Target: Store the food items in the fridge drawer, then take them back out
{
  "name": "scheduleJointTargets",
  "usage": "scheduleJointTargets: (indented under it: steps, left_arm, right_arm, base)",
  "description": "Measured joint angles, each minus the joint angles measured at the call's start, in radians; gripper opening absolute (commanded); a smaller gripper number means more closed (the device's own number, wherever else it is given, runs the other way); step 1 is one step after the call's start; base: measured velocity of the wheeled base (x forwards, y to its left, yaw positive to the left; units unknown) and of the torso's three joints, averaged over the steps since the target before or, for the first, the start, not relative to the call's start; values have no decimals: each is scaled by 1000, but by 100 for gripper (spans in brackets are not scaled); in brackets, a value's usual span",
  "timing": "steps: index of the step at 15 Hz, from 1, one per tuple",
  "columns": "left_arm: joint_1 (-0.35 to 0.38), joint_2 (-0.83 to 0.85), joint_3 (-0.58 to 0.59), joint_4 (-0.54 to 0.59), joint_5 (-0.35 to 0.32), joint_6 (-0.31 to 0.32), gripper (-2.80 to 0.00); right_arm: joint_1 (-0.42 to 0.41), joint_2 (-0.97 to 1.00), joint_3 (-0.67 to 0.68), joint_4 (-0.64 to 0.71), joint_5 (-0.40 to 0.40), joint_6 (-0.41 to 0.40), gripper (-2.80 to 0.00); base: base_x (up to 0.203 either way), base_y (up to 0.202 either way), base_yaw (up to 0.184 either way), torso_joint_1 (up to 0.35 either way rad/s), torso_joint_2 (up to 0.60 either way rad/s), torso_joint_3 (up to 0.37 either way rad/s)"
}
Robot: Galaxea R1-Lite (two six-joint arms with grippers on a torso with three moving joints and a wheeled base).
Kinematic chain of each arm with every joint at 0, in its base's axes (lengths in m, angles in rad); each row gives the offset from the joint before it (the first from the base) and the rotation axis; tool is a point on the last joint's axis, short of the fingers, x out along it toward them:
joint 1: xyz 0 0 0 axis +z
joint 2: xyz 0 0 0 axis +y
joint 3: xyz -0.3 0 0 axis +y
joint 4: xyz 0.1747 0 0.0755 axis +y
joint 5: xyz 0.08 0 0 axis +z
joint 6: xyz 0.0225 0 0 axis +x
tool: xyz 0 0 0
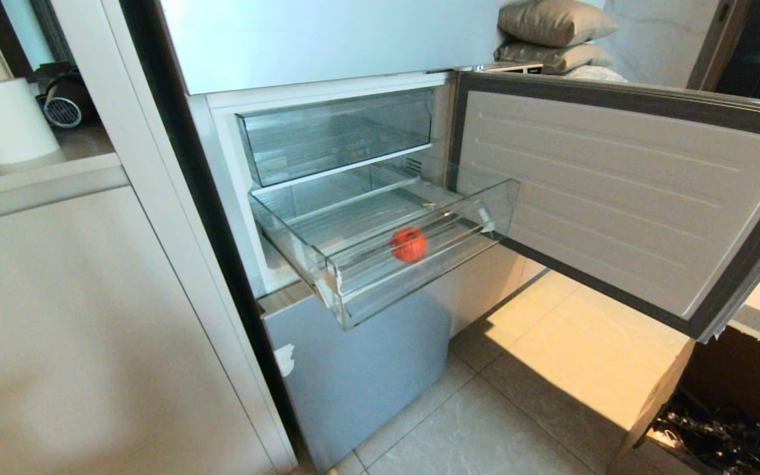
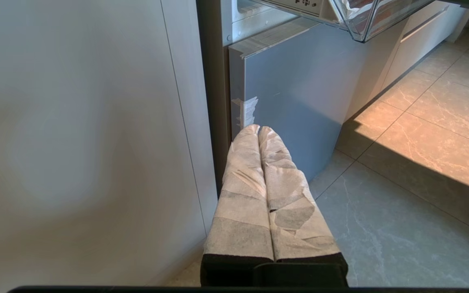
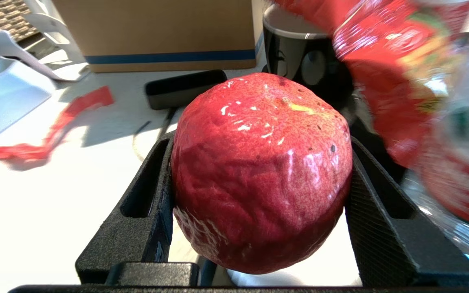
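In the right wrist view, my right gripper [image 3: 261, 148] is shut on a glossy red apple [image 3: 259, 171]. Its black fingers [image 3: 153, 191] press the apple's two sides above a white tabletop. In the head view the fridge [image 1: 353, 369] has its middle door [image 1: 617, 191] swung open. The clear fridge drawer [image 1: 353, 290] is pulled out, and another round red food item [image 1: 409, 244] lies on its ribbed floor. Neither arm shows in the head view. My left gripper [image 2: 258, 129] is shut and empty, parked low beside the fridge's lower panel [image 2: 291, 97].
Around the held apple stand a cardboard box [image 3: 157, 32], a black cup [image 3: 299, 53] and a red-labelled clear bottle [image 3: 421, 101]. A red strip [image 3: 55, 126] lies on the tabletop. Beige cabinets [image 1: 90, 330] flank the fridge, and an open carton [image 1: 716, 409] stands on the tiled floor.
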State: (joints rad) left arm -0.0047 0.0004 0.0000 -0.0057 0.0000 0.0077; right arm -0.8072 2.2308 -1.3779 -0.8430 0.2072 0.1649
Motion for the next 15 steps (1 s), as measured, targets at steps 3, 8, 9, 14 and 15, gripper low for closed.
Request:
scheduleJointTargets:
  steps: [3,8,9,14,15]
  left_arm:
    - [1,0,0,0,0,0,-280]
    - [0,0,0,0,0,0,-280]
    - [0,0,0,0,0,0,-280]
    - [0,0,0,0,0,0,-280]
    - [0,0,0,0,0,0,-280]
  right_arm:
    - [0,-217,151,126,-4,0,-280]
    - [8,-795,453,279,-93,-6,-280]
    - [28,-912,511,293,-109,-11,-280]
    - [498,-1416,867,403,-152,-85,-280]
    - [614,-1511,948,450,-165,-99,-280]
  base:
    - [0,0,0,0,0,0]
    - [0,0,0,0,0,0]
    - [0,0,0,0,0,0]
    - [0,0,0,0,0,0]
    - [0,0,0,0,0,0]
